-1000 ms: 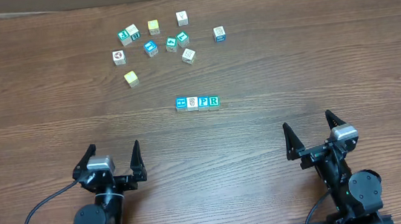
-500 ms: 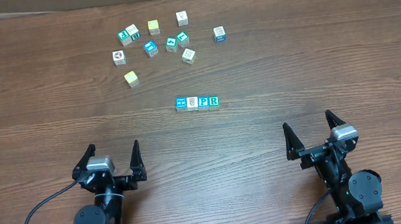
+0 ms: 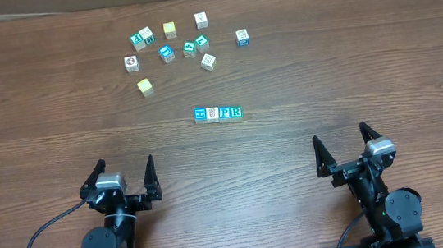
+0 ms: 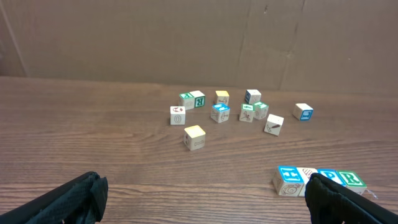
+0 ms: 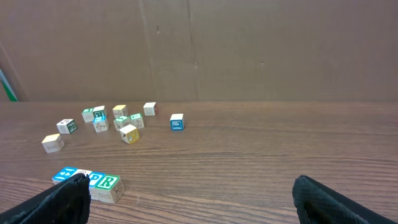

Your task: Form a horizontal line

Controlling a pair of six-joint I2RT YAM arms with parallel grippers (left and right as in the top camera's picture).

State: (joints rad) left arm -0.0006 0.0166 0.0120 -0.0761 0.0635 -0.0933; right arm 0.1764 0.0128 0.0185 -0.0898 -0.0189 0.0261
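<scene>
You look done: the horizontal line (image 3: 217, 113) sits complete mid tabletop (image 3: 379, 58), left gripper (image 3: 126, 163) and right gripper (image 3: 340, 135) both wide and empty.

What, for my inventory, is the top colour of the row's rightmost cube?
That small wooden cube shows a green letter R, clearest in right wrist view.

Looks like a lab test bench to me. I see a wood-grain table (image 3: 379, 50), cardboard backdrop (image 5: 261, 50), loose black cable (image 3: 30, 247).
</scene>
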